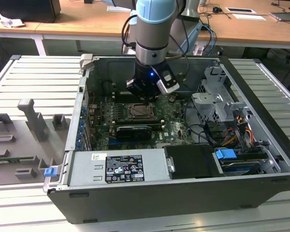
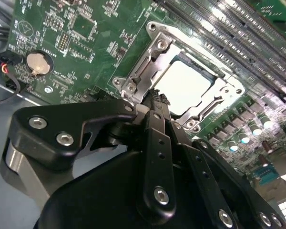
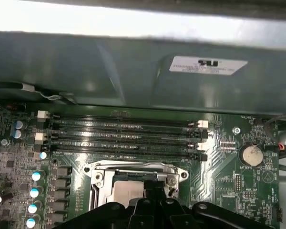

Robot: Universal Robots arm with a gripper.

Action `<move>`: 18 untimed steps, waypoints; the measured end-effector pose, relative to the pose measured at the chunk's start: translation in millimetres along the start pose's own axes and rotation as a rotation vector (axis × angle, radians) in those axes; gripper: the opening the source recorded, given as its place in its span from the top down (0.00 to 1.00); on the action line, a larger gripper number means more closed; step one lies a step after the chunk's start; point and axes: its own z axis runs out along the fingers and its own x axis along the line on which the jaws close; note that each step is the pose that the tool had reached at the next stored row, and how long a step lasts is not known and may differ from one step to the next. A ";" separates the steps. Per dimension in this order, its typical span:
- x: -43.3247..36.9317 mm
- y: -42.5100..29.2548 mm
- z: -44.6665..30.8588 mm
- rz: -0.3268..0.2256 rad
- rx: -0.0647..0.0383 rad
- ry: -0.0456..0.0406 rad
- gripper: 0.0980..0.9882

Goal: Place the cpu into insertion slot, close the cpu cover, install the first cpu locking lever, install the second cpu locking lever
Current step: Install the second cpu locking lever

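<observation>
The cpu point(image 2: 186, 86) lies flat in the insertion slot point(image 1: 142, 112), its pale silvery top showing bright. The cpu cover point(image 2: 142, 71), a silvery frame, lies down around it, and the chip shows through its cut-out. In the first wrist view the cover point(image 3: 133, 169) frames the pale cpu point(image 3: 121, 194). My gripper point(image 2: 156, 98) is shut, black fingertips pressed together with nothing visible between them, right at the cover's near edge. In the exterior view the gripper point(image 1: 144, 95) hangs just above the far side of the slot. I cannot make out how the locking levers stand.
Long memory slots point(image 3: 124, 133) run beside the socket, toward the case wall point(image 3: 133, 71). A coin battery point(image 2: 37, 63) sits on the green board. A black ribbed heatsink bar point(image 1: 131, 131), the power supply point(image 1: 117, 166) and a drive cage point(image 1: 217, 99) with cables crowd the case.
</observation>
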 end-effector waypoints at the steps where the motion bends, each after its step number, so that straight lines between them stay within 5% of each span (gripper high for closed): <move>1: 0.2 -2.1 -0.3 0.000 0.000 0.0000 0.99; 10: -0.1 -2.1 -18.7 0.000 0.000 -0.0001 0.99; 18: 1.1 -19.6 -21.0 0.000 0.000 0.0000 0.99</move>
